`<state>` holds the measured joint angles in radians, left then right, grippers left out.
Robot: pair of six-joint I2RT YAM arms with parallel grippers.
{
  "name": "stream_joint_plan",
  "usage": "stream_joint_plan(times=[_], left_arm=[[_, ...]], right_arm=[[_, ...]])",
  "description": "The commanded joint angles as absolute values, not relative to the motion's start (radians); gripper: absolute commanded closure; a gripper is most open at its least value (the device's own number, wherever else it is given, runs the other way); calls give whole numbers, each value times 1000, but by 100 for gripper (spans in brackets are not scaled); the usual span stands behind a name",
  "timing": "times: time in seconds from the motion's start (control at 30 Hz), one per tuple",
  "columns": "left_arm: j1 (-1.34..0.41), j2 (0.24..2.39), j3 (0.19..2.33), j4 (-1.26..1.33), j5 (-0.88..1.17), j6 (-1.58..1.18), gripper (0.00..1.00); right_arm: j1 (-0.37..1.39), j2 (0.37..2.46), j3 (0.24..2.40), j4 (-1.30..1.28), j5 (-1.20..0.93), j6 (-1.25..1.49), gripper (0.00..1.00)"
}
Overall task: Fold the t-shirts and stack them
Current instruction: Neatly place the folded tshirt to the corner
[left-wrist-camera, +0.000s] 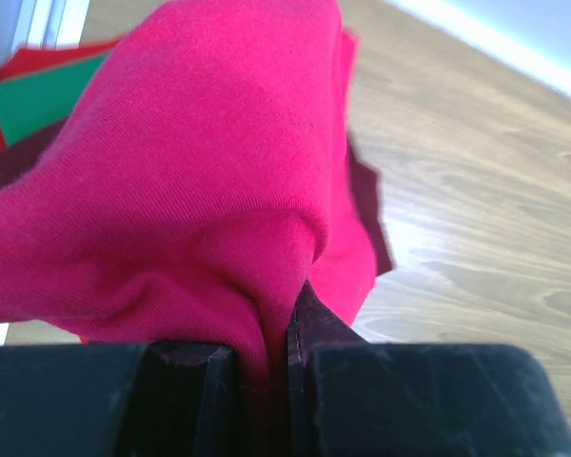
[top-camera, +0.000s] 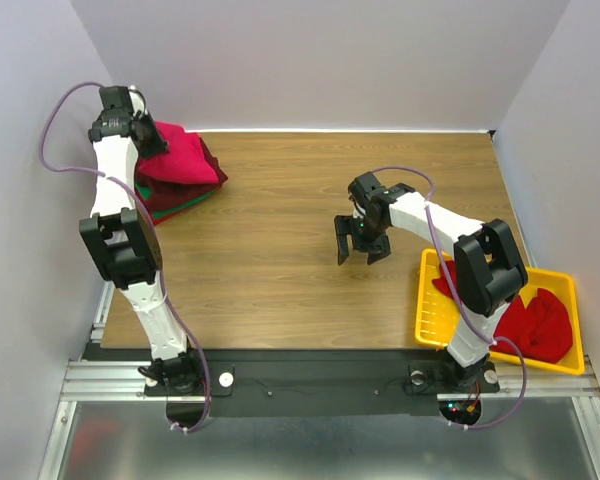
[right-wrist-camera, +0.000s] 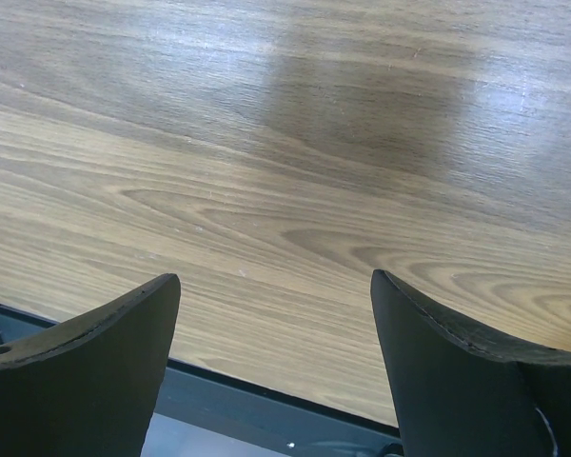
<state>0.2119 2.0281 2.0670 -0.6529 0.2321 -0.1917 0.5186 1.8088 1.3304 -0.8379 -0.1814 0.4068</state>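
A stack of folded t-shirts (top-camera: 180, 175) lies at the far left of the table, with a crimson t-shirt (top-camera: 185, 155) on top, and maroon and green ones beneath. My left gripper (top-camera: 150, 135) is shut on the crimson t-shirt (left-wrist-camera: 200, 162), pinching a fold between its jaws over the stack. The green shirt (left-wrist-camera: 38, 100) peeks out at the left in the left wrist view. My right gripper (top-camera: 360, 245) is open and empty above bare wood mid-table; its fingers (right-wrist-camera: 95, 371) frame only table.
A yellow slotted tray (top-camera: 570, 290) at the near right edge holds crumpled red shirts (top-camera: 535, 320). The table's near edge and black rail (right-wrist-camera: 266, 400) show below my right gripper. Walls close in at left, back and right.
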Motion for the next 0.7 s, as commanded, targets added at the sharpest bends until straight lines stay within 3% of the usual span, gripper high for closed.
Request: stream_joint_plan(times=[0.0,0.37,0.4,0.47,0.5,0.53,0.6,0.67], left_arm=[[221,1980,1974,-588,227,-166,100],[253,2020,1836,-569,31,-210,100],[253,2025,1836,-566,28,-210,96],[253,2023,1839,-557,23,-218,76],[253,2019,1842,-555,17,-225,36],[253,2014,1847,-557,12,-230,14],[253,1996,1853,-561,-24,-256,1],[253,1971,1848,-569,-43,-270,1]], right_arm=[[520,1810,1338,-838,-193,394,13],[520,1807,1338,-838,-196,394,13],[520,1807,1338,-838,-196,393,13],[520,1806,1339,-838,-196,393,13],[520,1805,1339,-836,-196,394,13],[520,1799,1339,-838,-195,394,13],[520,1792,1342,-836,-187,397,13],[520,1779,1348,-838,-176,406,13]])
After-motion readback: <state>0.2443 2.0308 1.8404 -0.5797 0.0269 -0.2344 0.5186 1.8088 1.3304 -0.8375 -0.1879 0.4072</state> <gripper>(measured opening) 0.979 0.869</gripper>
